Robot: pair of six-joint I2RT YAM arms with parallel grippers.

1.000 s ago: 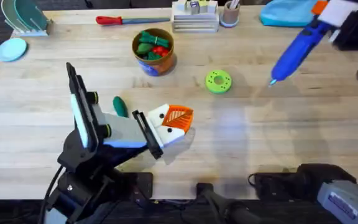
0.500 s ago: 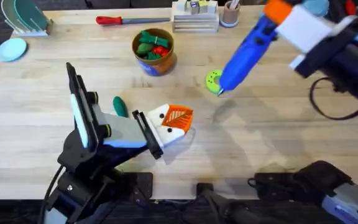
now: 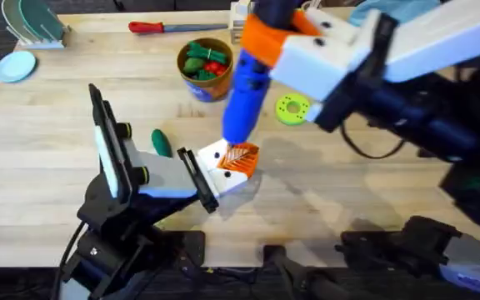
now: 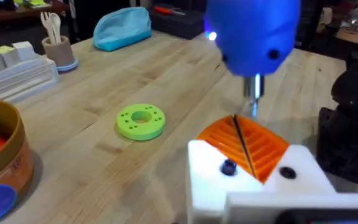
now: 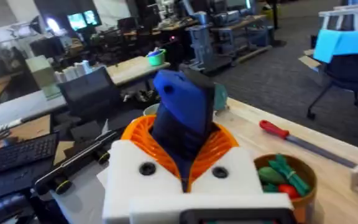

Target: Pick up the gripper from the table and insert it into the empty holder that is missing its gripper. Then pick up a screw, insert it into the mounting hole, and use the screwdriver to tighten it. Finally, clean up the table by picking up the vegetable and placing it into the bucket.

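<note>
right gripper (image 3: pixel 265 42) clamped, reaching across centre

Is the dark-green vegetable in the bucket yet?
No, the dark-green vegetable lies on the table beside the left arm, apart from the bucket.

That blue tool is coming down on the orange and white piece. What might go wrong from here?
The screwdriver in the right claw has a thin bit pointing down at the ribbed orange gripper, so it could miss the screw and slip. Pressing down might shift the holder on the left arm. The vegetable beside that arm could get knocked.
</note>
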